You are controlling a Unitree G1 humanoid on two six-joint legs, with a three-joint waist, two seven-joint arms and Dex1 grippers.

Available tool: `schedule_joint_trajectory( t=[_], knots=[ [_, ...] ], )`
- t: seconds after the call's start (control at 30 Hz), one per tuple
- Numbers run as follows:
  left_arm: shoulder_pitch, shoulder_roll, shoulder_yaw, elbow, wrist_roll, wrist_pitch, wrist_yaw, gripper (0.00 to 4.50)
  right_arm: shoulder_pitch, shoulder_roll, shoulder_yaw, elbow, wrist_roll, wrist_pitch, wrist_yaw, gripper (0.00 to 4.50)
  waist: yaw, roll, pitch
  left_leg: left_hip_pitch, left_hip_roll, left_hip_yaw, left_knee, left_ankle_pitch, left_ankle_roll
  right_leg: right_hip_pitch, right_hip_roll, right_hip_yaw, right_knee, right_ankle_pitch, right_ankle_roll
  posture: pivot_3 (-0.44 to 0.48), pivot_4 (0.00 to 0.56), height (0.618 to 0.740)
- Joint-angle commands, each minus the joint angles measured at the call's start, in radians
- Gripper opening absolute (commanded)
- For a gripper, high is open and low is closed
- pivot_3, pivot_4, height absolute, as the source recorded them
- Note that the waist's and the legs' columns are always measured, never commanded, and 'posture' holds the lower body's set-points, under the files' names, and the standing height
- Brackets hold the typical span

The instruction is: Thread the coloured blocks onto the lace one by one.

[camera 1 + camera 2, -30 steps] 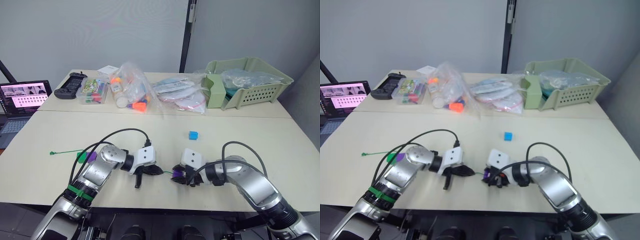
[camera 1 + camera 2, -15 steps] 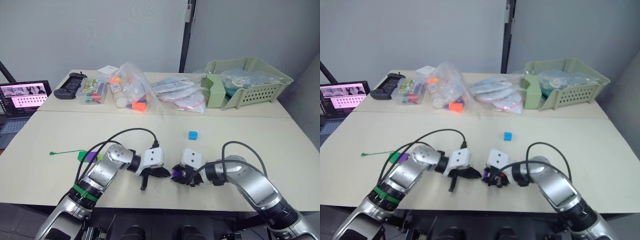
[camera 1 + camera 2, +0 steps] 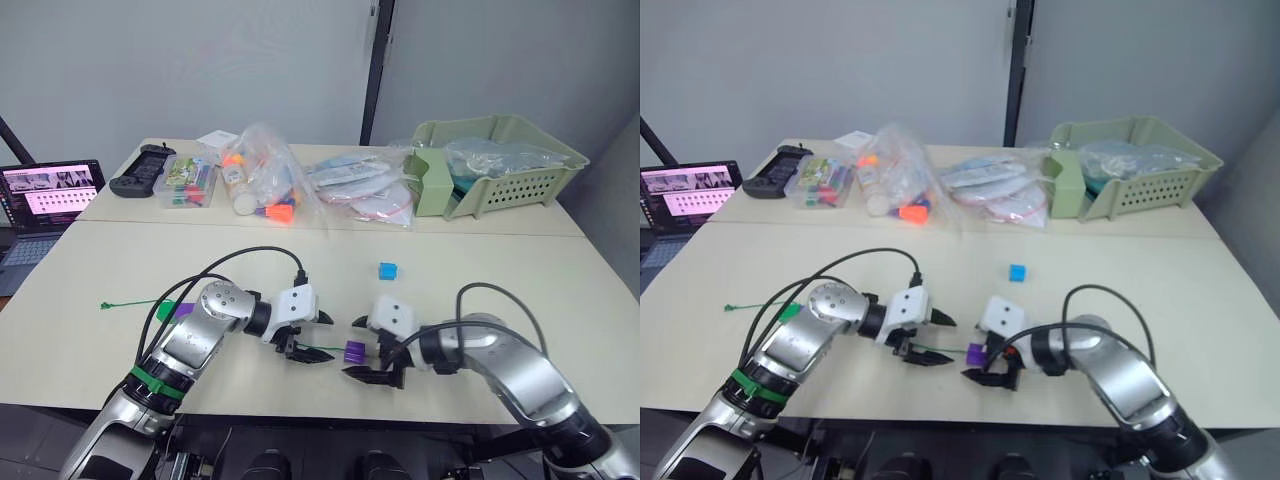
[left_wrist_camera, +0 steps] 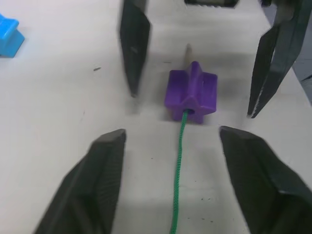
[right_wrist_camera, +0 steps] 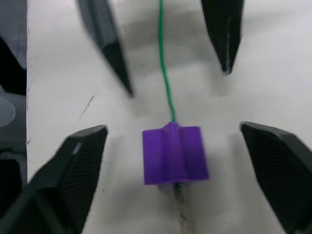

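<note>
Between spread grippers: purple block (image 3: 354, 351) on lace (image 4: 178, 165), untouched.

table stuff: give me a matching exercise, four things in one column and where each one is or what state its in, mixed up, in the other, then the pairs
Things:
1. purple block
2. blue block
3. left gripper
4. green basket

Places or states:
A. loose on the table, beyond the grippers
B. at the table's far right corner, with bags in it
C. lying between the two grippers, with the green lace through it
D. open, holding nothing

Pairs: 1-C, 2-A, 3-D, 4-B
</note>
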Motion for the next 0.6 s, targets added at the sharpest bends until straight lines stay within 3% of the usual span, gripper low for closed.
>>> schedule_joint_trajectory(
  t=[0.03, 0.2, 0.43, 0.6],
  knots=[
    [-0.044, -0.038, -0.037, -0.006, 0.028, -0.031, 0.016, 3.78, 0.06, -0.048, -0.122, -0.08, 0.067, 0.002, 0.012, 4.5, 0.005, 0.0, 0.0, 0.0, 0.0, 0.0, 0.0, 0.0, 0.0, 0.0, 0.0, 0.0, 0.0, 0.0, 0.0, 0.0, 0.15, 0.74],
    [-0.078, -0.099, -0.104, 0.057, 0.091, -0.065, 0.044, 3.78, 0.177, -0.129, -0.193, -0.068, 0.081, -0.057, 0.045, 4.5, 0.006, 0.0, 0.0, -0.001, 0.0, 0.002, 0.0, 0.0, 0.0, 0.001, 0.0, 0.0, -0.004, 0.0, 0.0, 0.0, 0.15, 0.74],
    [-0.086, -0.105, -0.147, 0.121, 0.138, -0.103, 0.026, 3.78, 0.171, -0.128, -0.139, -0.015, 0.042, -0.095, 0.02, 4.5, -0.009, 0.0, 0.0, 0.0, 0.002, 0.002, -0.001, 0.0, 0.0, 0.0, 0.002, 0.0, -0.004, 0.0, 0.0, 0.0, 0.15, 0.74],
    [-0.085, -0.127, -0.146, 0.124, 0.132, -0.09, 0.027, 2.32, 0.162, -0.118, -0.108, 0.014, 0.02, -0.109, 0.004, 4.5, -0.003, 0.0, 0.0, -0.001, 0.001, 0.002, 0.0, 0.0, 0.0, 0.001, 0.001, 0.0, -0.004, 0.0, 0.0, 0.0, 0.15, 0.74]
  ],
)
